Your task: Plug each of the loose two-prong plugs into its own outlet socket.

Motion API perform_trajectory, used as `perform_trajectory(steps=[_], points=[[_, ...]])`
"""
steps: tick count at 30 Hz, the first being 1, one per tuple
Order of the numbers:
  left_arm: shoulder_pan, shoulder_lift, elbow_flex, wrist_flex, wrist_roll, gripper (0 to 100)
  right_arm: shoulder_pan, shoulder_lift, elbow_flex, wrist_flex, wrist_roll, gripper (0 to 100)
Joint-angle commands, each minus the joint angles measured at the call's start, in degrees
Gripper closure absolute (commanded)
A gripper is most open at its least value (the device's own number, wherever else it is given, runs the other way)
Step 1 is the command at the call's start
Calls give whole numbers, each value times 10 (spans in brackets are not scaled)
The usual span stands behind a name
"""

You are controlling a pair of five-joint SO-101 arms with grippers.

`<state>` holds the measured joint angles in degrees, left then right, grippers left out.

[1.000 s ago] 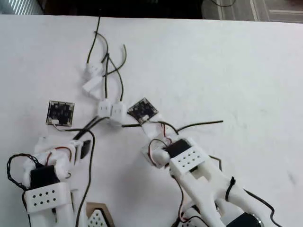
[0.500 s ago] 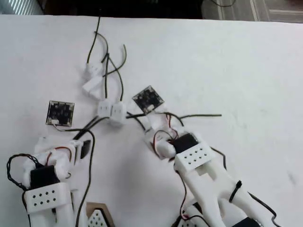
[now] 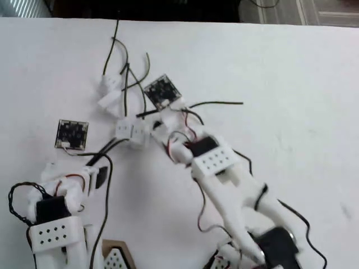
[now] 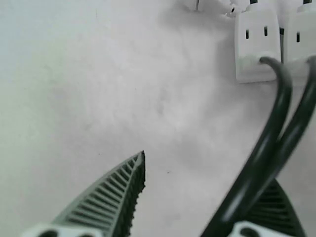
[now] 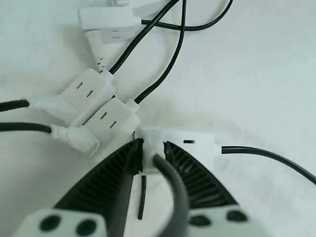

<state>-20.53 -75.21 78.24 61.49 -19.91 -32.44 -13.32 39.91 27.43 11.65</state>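
My right gripper [image 3: 159, 130] [image 5: 153, 145] is shut on a white two-prong plug [image 5: 185, 146]. The small black square board [image 3: 162, 92] just beyond it is my right arm's wrist camera. The plug sits right beside a pair of white outlet sockets [image 3: 130, 130] [image 5: 98, 101] on black cables. A second pair of sockets [image 3: 110, 92] [image 5: 111, 22] lies farther back. My left gripper [image 3: 96, 171] [image 4: 207, 170] stands open near the front left, with two black cables [image 4: 276, 128] running between its fingers. One of the near sockets [image 4: 256, 44] lies ahead of it.
Another black square board [image 3: 72, 133] with a white connector at the left is the left arm's wrist camera. Loose black leads [image 3: 216, 103] curl over the white table [image 3: 291, 84]. A brown and white part [image 3: 115, 255] shows at the front edge.
The right arm has swung back and to the left, carrying the plug from the table's middle up against the near pair of sockets. The left arm has kept still.
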Motion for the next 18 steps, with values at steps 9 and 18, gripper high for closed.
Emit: perform_trajectory(steps=[9, 18], points=[[-4, -7, -4, -11, -4, 689, -15, 128, -188, 145, -92, 763], [-4, -7, -4, -11, -4, 689, -21, -28, -194, 243, -93, 898]])
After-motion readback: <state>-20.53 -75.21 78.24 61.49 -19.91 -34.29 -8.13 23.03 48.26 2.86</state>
